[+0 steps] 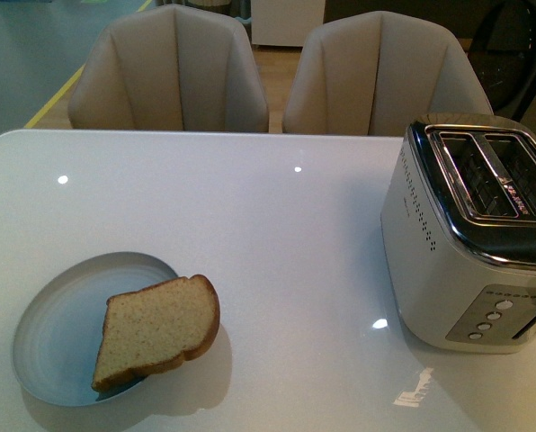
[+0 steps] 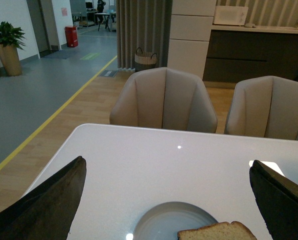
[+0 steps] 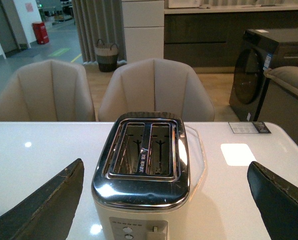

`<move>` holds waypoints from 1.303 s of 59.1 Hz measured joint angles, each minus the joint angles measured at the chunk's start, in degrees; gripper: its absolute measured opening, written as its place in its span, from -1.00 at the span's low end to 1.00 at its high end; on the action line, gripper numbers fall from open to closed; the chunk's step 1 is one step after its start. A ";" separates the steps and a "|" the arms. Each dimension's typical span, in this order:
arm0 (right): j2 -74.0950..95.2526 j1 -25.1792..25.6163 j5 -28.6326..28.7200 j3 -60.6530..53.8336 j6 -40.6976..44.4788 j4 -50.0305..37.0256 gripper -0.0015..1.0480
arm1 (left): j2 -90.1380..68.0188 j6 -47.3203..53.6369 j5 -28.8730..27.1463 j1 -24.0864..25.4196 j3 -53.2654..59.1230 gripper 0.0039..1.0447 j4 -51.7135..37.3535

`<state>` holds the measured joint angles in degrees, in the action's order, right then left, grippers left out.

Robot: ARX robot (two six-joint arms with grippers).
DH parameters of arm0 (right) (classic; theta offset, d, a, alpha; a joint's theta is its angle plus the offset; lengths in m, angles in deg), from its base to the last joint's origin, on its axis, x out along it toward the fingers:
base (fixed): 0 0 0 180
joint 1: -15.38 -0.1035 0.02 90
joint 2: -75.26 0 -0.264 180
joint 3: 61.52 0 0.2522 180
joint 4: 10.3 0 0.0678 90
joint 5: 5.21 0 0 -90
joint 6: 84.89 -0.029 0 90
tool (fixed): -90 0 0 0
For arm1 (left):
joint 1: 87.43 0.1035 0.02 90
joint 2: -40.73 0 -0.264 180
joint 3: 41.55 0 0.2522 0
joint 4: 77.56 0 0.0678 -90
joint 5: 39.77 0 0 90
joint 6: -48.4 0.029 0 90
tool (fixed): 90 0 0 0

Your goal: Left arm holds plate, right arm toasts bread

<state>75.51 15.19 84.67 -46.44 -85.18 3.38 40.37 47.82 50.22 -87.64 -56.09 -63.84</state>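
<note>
– Bread [image 1: 158,331] lies half on the plate [image 1: 57,346], its crust hanging past the right rim. Left claw [image 2: 166,164]?
– Spread wide and empty, near the plate; I'd have it pinch the bare left rim. Right claw [image 3: 165,165], equally wide and empty, faces the toaster [image 1: 430,243].
– Room?
– Plenty of bare counter [image 1: 250,216] between them; chairs [image 1: 174,72] sit beyond the far edge.

Left tool [image 2: 167,161] spread wide, right tool [image 3: 165,163] spread wide too
</note>
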 joint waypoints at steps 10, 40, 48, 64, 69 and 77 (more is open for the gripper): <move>0.00 0.00 0.00 0.00 0.02 0.00 0.83 | 0.00 0.02 0.00 0.00 0.00 0.87 0.00; 0.00 0.00 0.11 0.00 0.02 0.00 0.83 | -13.73 -9.94 2.71 2.45 -8.87 0.87 20.37; 0.00 0.00 0.07 0.00 0.02 0.00 0.83 | -26.03 -12.44 8.44 7.23 -10.29 0.87 16.33; 0.00 0.00 0.07 0.00 0.02 0.00 0.83 | -65.90 -11.65 16.20 13.44 -17.33 0.87 -17.62; 0.00 0.00 0.07 0.00 0.02 0.00 0.83 | -79.95 -9.38 14.10 13.46 -21.40 0.87 -24.65; 0.00 0.00 0.07 0.00 0.02 0.00 0.83 | -97.98 -7.10 11.91 13.35 -27.52 0.87 -29.14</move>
<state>75.51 15.19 84.74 -46.44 -85.16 3.38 -57.62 40.72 62.13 -74.28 -83.61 -92.97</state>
